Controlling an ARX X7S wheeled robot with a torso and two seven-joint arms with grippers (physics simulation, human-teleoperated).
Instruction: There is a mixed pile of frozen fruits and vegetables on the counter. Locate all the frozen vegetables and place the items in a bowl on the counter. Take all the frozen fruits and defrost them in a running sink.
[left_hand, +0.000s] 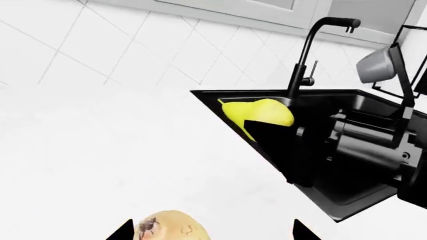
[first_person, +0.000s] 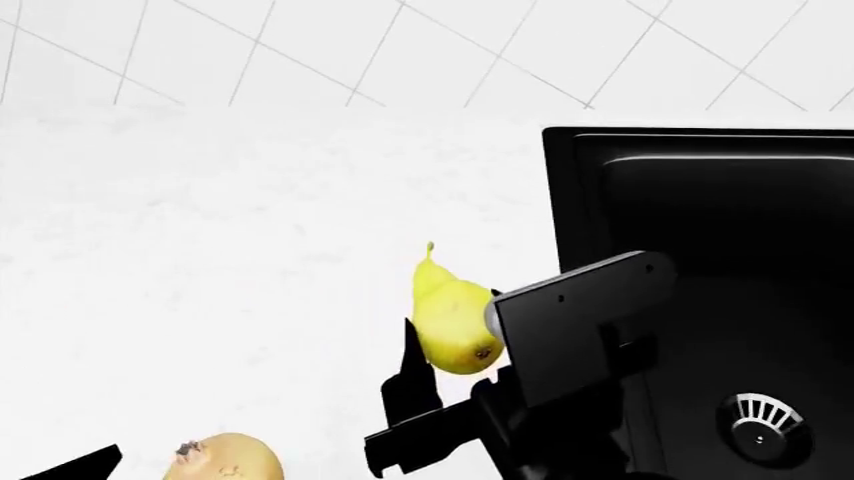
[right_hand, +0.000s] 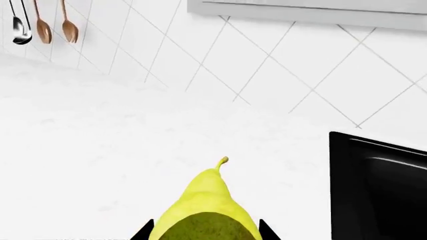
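— What's at far left?

— The left pincer (left_hand: 213, 235), low over the white table (first_person: 200, 250). Its two black fingers stand wide apart, gripping nothing. Between them on the table lies a rounded tan item (left_hand: 170, 226) with a brownish end. In the head view only a black tip of this pincer shows at the bottom corner, just beside that item.

— And the middle?

— The pear (first_person: 451, 315), yellow-green, clamped in the right pincer (right_hand: 205, 234). The wrist view shows a black finger pressed to each side of its fat end. The narrow neck and thin stem point away toward the tiled wall (first_person: 400, 50). The fruit is over the table, just beside the sink's near edge and not over the basin. Whether it touches the stone cannot be told.

— To the right?

— The glossy black sink (first_person: 721, 200), set into the table. A round silver strainer (first_person: 761, 415) shows in the basin floor. The right arm's grey housing crosses the rim. From the left wrist view, a tall black faucet (left_hand: 313, 55) rises behind the basin.
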